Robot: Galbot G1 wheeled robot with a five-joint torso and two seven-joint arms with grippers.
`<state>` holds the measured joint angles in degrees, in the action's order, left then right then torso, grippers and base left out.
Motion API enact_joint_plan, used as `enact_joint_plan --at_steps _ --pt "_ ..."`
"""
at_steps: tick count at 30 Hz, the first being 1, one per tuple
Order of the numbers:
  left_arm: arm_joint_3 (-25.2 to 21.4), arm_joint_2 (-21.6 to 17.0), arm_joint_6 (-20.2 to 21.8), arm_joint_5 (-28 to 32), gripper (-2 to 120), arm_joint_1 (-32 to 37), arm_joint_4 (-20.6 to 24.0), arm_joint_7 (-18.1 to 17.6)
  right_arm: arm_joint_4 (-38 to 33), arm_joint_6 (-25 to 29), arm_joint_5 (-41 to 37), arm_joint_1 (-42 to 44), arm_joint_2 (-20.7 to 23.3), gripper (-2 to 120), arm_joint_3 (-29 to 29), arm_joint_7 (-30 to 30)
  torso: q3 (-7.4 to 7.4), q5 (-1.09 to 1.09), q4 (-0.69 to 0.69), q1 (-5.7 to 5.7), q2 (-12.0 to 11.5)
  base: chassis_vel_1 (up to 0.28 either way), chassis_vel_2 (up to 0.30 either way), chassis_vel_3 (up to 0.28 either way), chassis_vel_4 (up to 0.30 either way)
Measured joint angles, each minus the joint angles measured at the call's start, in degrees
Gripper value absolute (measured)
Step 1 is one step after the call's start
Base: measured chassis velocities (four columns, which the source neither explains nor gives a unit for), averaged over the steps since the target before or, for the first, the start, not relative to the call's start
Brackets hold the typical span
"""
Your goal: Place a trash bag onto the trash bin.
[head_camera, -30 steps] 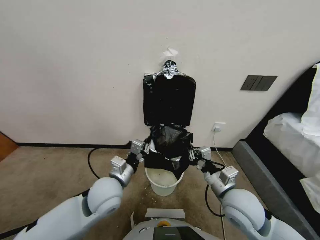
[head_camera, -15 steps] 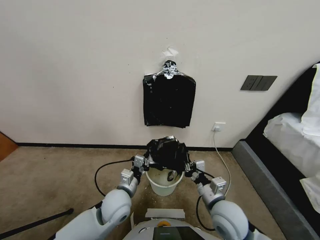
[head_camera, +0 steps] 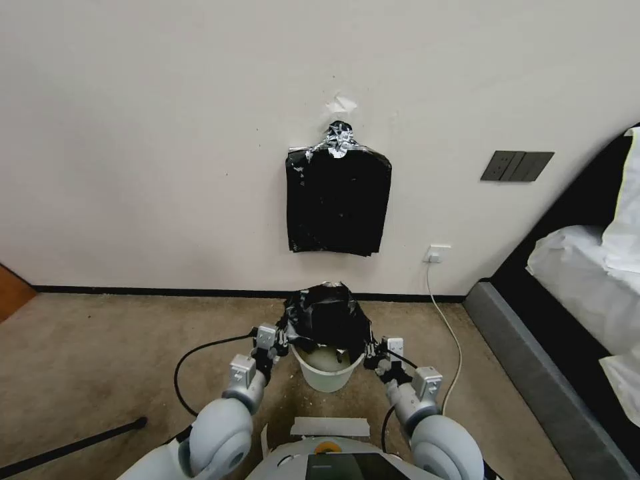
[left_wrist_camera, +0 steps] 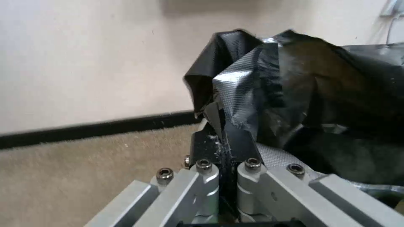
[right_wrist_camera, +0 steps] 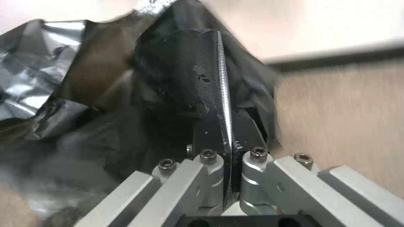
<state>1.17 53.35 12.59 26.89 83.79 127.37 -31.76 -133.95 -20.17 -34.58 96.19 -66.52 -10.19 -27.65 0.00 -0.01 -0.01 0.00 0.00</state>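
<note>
The glossy black plastic trash bag, pinched at either side between closed jaws, hides the far rim of the small cream-white plastic trash bin; the bag's clamped edges are visible.

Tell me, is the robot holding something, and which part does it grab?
Yes. Both grippers are shut on the trash bag: the left gripper pinches its edge on one side, the right gripper the opposite side, above the trash bin.

The right hand is pinching the trash bag, its black fingers pressing together on the film. Crumpled glossy folds are spreading toward nine o'clock; tan carpet is lying at three o'clock.
</note>
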Motion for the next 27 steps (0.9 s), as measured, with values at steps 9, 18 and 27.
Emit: enact_joint_plan --at_steps 9,18,27 --pt "-2.1 1.2 -1.3 -3.3 0 6.3 0.4 0.0 -0.5 -1.2 -1.9 2.2 -2.6 0 0.8 -3.0 0.0 0.01 0.0 0.0 0.0 0.0 0.0 0.0 0.0" --pt "-4.0 2.4 -2.9 -6.9 0 10.7 0.5 0.0 0.4 -1.3 2.9 3.6 -4.0 0 2.6 -5.3 0.0 0.0 0.01 0.0 0.0 0.0 0.0 0.0 0.0" --pt "-3.3 4.1 -3.5 -9.1 0 12.2 -0.4 0.0 -0.7 -2.6 4.2 4.8 -4.5 0 3.7 -7.6 0.0 0.01 0.0 0.0 0.0 0.0 0.0 0.0 0.0"
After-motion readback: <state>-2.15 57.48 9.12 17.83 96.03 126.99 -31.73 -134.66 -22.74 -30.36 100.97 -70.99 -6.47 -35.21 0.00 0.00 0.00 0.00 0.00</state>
